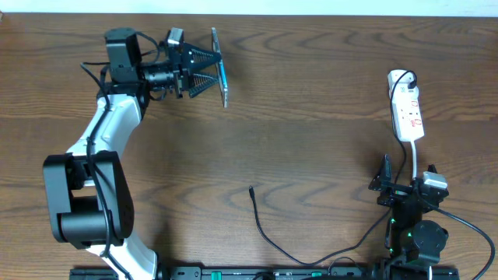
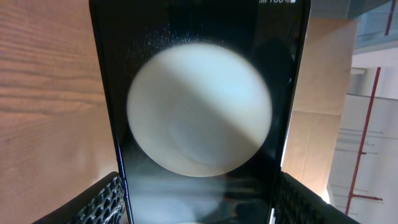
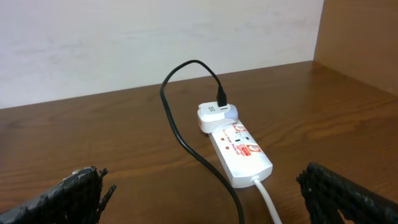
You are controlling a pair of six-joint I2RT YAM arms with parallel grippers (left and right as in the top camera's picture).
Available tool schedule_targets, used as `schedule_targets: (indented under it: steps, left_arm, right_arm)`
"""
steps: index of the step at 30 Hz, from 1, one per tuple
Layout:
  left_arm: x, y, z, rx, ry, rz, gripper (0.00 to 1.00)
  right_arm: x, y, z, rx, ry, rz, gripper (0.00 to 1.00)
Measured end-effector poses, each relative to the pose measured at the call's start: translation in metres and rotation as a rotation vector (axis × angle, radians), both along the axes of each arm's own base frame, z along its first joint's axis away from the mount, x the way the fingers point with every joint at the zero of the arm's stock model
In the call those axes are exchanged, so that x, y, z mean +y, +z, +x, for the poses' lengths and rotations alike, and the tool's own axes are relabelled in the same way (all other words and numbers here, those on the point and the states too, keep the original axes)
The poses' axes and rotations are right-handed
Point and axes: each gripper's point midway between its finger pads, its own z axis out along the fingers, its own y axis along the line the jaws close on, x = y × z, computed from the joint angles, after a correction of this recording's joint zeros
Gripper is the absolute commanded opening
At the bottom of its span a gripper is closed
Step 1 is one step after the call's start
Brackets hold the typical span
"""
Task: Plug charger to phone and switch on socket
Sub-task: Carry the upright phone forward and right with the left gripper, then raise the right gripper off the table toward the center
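Note:
My left gripper (image 1: 204, 68) is shut on the phone (image 1: 220, 68) and holds it on edge above the table at the back left. In the left wrist view the phone (image 2: 199, 106) fills the frame, black with a large white circle, clamped between the fingers (image 2: 199, 208). The charger cable's plug tip (image 1: 251, 189) lies loose on the table at centre front. The cable (image 1: 268, 233) runs along the front edge. The socket strip (image 1: 407, 109) lies at the right, also seen in the right wrist view (image 3: 239, 152). My right gripper (image 1: 406, 179) is open and empty just in front of it.
A white adapter (image 3: 214, 115) sits in the far end of the strip with the black cable (image 3: 180, 134) plugged into it. The strip's white cord (image 3: 267, 199) runs toward my right gripper (image 3: 205, 190). A pale wall stands behind the table's back edge.

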Motion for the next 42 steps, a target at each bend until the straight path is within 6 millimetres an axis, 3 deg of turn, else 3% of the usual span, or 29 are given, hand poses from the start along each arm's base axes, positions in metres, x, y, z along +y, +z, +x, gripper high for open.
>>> schedule_targets:
  steps: [30, 34, 37, 42]
  left_arm:
    - [0.004, -0.002, 0.006, 0.002, 0.034, 0.013, 0.08]
    - [0.004, -0.002, 0.006, 0.002, 0.036, 0.014, 0.07]
    - [0.005, -0.003, 0.008, 0.002, 0.050, 0.021, 0.07]
    - [0.007, -0.006, 0.013, 0.009, 0.078, 0.034, 0.07]
  right_arm:
    - [0.000, 0.000, 0.000, -0.002, 0.000, 0.000, 0.99]
    - [0.001, 0.016, 0.001, -0.068, 0.003, 0.009, 0.99]
    - [0.006, 0.027, 0.002, -0.118, 0.033, 0.041, 0.99]
    - [0.020, 0.022, 0.005, -0.072, 0.113, 0.149, 0.99]
